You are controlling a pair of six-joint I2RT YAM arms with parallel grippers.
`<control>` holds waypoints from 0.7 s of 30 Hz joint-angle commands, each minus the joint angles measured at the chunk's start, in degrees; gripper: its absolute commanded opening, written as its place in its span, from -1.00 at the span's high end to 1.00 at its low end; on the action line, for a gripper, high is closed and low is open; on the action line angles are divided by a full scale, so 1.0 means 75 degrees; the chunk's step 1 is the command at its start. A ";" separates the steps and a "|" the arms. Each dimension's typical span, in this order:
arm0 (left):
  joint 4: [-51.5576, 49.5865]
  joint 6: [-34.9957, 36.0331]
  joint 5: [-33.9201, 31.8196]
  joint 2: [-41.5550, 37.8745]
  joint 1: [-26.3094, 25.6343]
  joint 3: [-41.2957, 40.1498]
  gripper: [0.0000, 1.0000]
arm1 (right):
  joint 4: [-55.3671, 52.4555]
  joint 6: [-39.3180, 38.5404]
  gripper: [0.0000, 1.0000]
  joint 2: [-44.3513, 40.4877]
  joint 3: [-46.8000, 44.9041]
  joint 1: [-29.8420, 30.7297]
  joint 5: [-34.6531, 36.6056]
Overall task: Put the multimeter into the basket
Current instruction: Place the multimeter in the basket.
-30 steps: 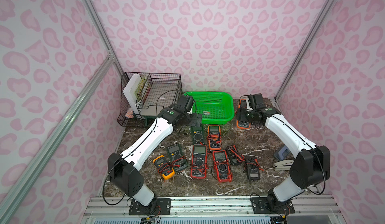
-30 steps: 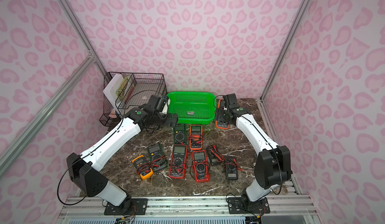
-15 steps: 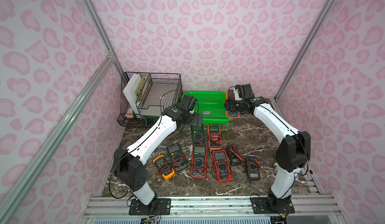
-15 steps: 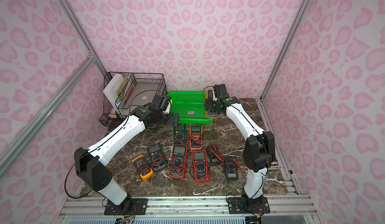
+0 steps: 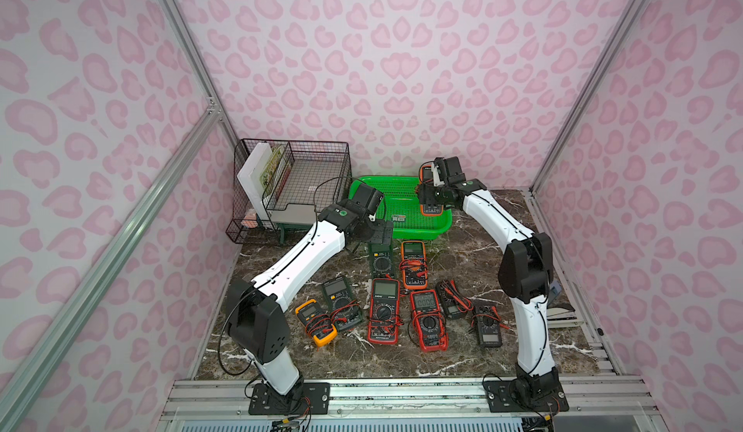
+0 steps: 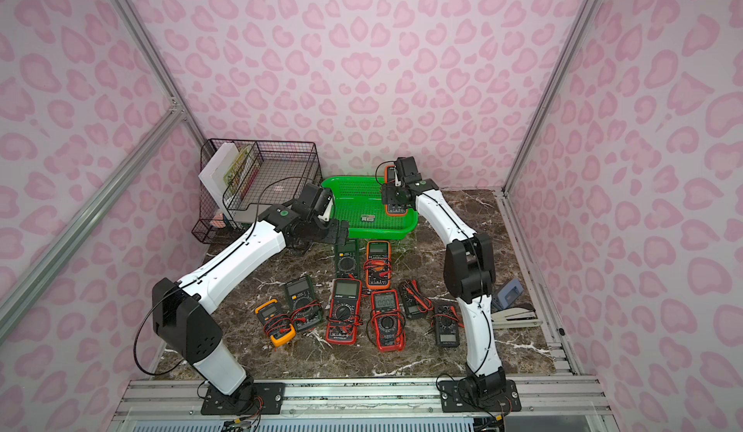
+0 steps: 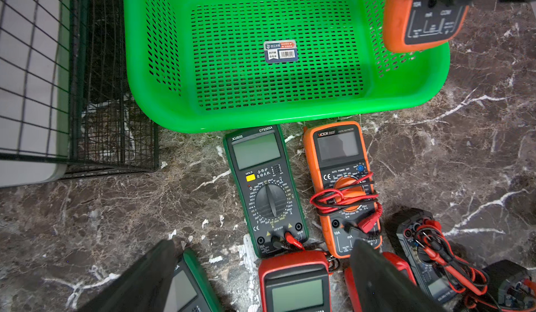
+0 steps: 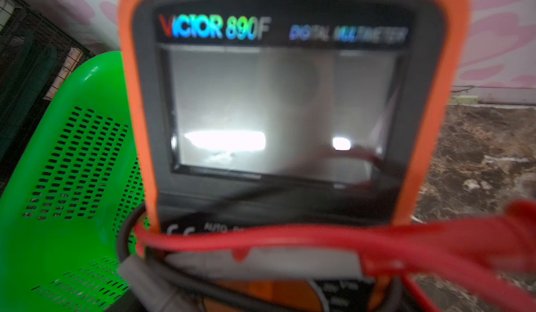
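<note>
My right gripper is shut on an orange multimeter with red and black leads wrapped round it. It holds the meter tilted, screen end up, over the right end of the bright green basket. In the left wrist view the multimeter's lower end hangs above the right wall of the basket, whose floor holds only a sticker. My left gripper is open and holds nothing, just in front of the basket's near rim.
Several multimeters lie on the marble table in front of the basket: two green ones, an orange one, two red ones, a yellow one and small black ones. A black wire rack stands left of the basket.
My right arm has swung left, carrying the orange multimeter from the back right of the table to above the basket's right end. The left gripper has shifted only slightly.
</note>
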 commanded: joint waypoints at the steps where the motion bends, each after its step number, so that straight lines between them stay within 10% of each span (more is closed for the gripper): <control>1: -0.0167 -0.0107 0.0056 0.0024 0.0000 0.0069 -0.97 | -0.0040 -0.0100 -0.19 0.0503 0.0591 0.0056 0.0159; 21: -0.0248 -0.0219 0.0126 0.0232 0.0000 0.0116 -0.97 | -0.0429 0.0024 -0.34 0.0857 -0.0141 -0.0030 0.0500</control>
